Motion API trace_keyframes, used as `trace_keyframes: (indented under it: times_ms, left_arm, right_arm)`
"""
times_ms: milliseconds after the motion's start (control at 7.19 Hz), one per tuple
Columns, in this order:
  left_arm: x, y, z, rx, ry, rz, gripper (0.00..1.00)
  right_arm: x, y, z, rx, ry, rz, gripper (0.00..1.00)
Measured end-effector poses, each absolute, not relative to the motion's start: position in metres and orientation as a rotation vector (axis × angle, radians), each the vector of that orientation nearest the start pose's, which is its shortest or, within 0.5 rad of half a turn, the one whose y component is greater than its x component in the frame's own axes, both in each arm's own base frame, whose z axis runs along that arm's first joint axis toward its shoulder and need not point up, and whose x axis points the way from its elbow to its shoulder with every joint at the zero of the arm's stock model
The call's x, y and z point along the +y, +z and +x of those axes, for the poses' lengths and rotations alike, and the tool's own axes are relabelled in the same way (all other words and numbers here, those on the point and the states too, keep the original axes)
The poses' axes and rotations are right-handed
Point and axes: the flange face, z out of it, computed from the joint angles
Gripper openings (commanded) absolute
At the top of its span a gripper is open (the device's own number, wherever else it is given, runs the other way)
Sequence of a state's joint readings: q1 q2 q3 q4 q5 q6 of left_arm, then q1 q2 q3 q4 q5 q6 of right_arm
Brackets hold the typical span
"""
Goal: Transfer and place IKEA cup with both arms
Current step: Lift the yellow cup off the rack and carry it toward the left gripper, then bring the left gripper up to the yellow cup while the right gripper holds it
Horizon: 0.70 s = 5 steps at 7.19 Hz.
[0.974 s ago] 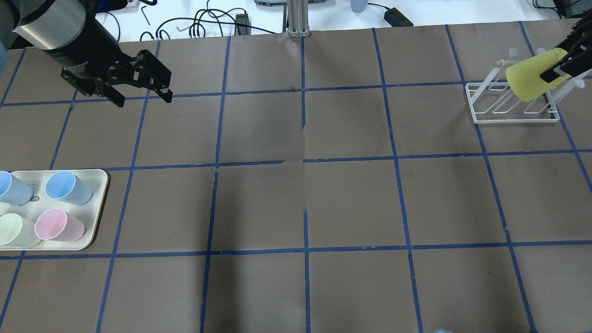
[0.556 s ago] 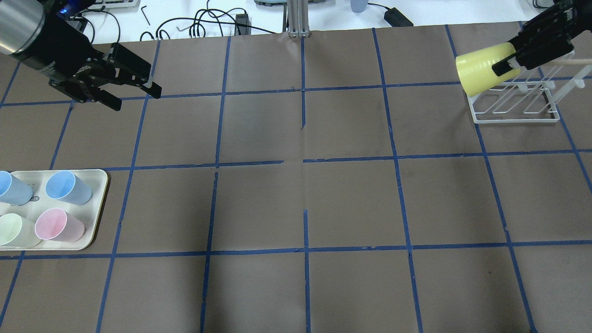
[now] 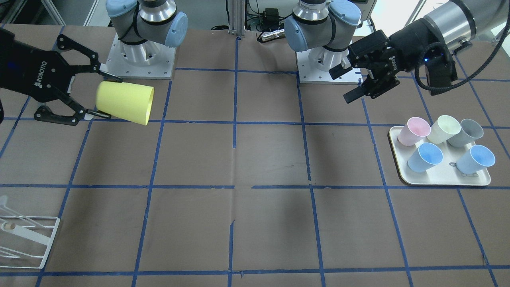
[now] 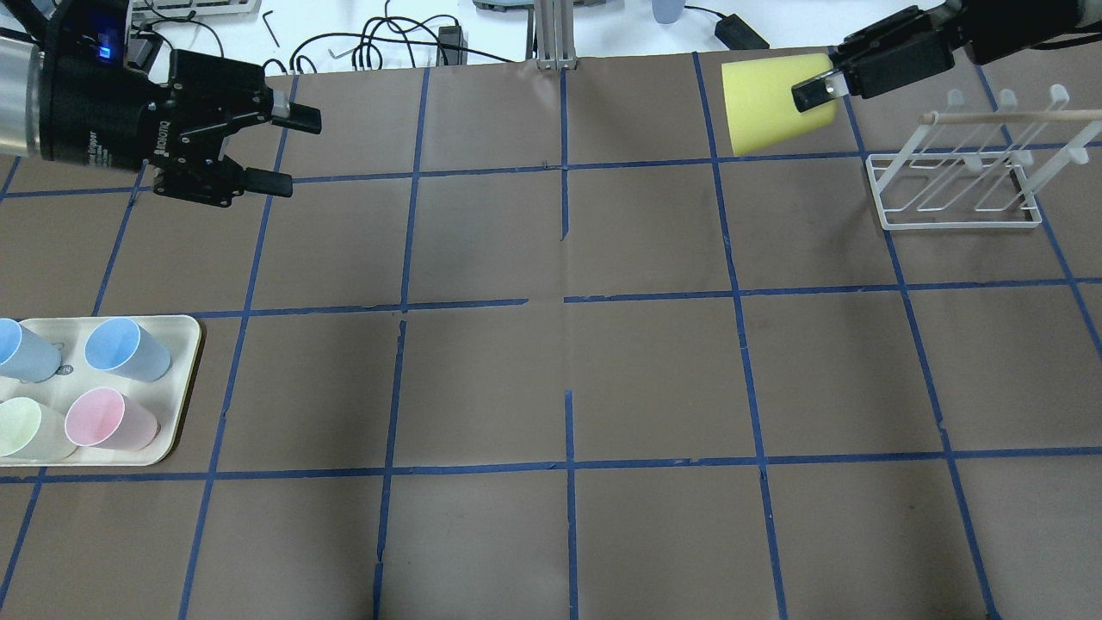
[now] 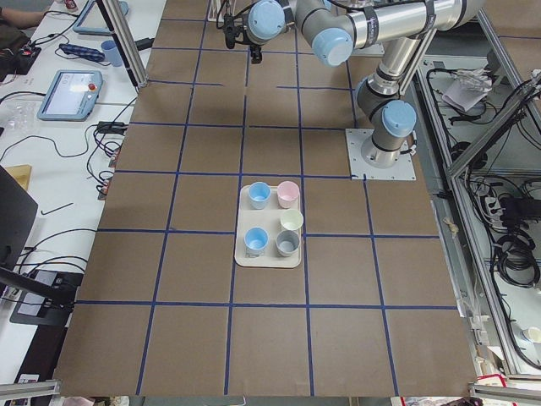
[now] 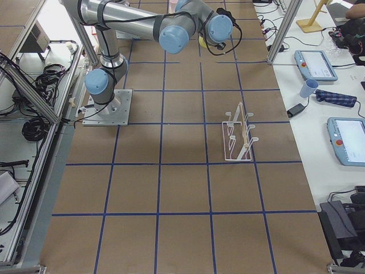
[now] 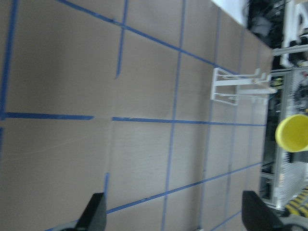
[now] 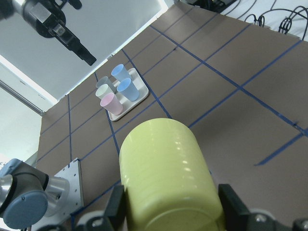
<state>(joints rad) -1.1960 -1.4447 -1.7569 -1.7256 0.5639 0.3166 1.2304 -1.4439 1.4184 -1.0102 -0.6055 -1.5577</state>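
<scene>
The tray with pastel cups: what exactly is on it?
Five upright cups stand on the tray: pink cup, cream cup, grey cup, two light blue cups. Tray surface beneath them is hidden.

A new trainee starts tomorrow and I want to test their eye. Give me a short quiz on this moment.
1. True or false: the right gripper holds the yellow cup on its side, in the air.
2. How many cups stand on the tray? A) three B) five C) six
3. Fill in: the left gripper is ____ and holds nothing.
Key: 1 true; 2 B; 3 open.
</scene>
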Motion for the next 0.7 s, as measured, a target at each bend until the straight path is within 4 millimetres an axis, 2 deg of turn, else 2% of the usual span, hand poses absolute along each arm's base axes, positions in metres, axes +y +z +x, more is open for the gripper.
trace_keyframes:
  times_ms: [278, 417, 695]
  left_arm:
    - [-0.474, 0.481, -0.076, -1.859, 0.208, 0.198, 1.00]
    - [-0.476, 0.477, -0.094, -1.783, 0.202, 0.176, 1.00]
    - [-0.488, 0.459, -0.113, -1.726, 0.186, 0.144, 1.00]
  right_arm:
    - [-0.541, 0.507, 0.086, 1.792, -0.625, -0.981, 0.10]
    - [-0.534, 0.515, 0.107, 1.755, -0.642, -1.007, 0.11]
    - [-0.518, 0.531, 0.138, 1.710, -0.653, -1.056, 0.12]
